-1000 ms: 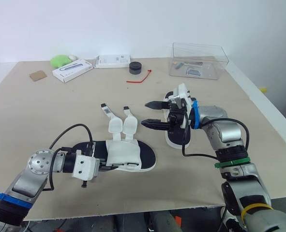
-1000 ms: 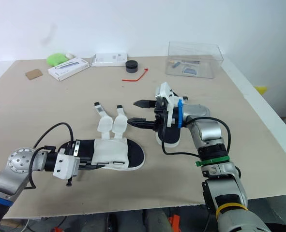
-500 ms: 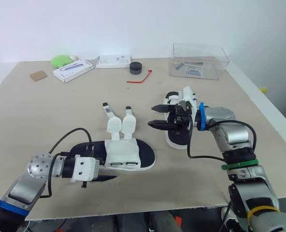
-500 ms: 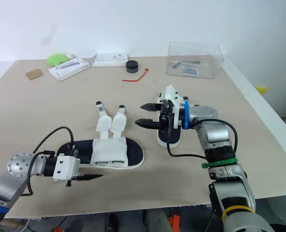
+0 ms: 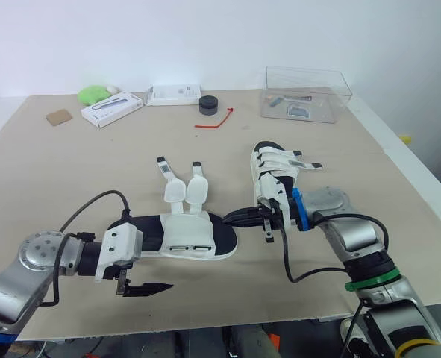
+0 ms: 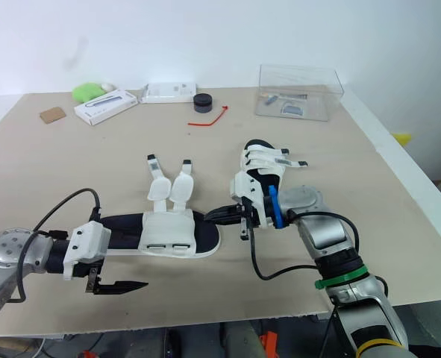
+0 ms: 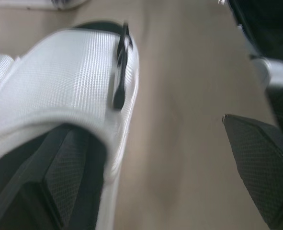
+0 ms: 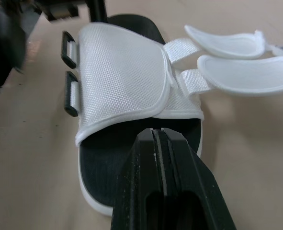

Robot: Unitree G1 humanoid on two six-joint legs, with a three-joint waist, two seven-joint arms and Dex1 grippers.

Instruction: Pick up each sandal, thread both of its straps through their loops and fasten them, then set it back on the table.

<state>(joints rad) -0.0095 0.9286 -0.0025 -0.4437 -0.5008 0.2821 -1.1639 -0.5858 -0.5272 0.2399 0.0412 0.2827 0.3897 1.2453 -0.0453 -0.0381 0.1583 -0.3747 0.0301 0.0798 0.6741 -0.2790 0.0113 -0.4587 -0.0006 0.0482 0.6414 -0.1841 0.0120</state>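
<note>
An unfastened sandal (image 5: 186,237), white upper on a black sole, lies flat near the table's front. Its two straps (image 5: 184,190) lie loose, pointing away from me. Its black loops (image 8: 70,50) are empty. My left gripper (image 5: 149,261) is open at the heel end, one finger (image 7: 263,167) out beside the sole and the other by the footbed. My right gripper (image 5: 233,218) is shut with nothing in it, its tip at the sandal's toe. The second sandal (image 5: 274,175) lies behind the right gripper with both straps fastened.
At the back stand a clear plastic box (image 5: 306,93), a black round object (image 5: 209,104), a red tie (image 5: 214,119), two white boxes (image 5: 112,109) (image 5: 174,94), a green lump (image 5: 93,93) and a brown card (image 5: 57,117). The table's front edge lies just below my grippers.
My left gripper opened at the sandal's heel end. My right gripper shut and came down from over the fastened sandal to the unfastened sandal's toe.
</note>
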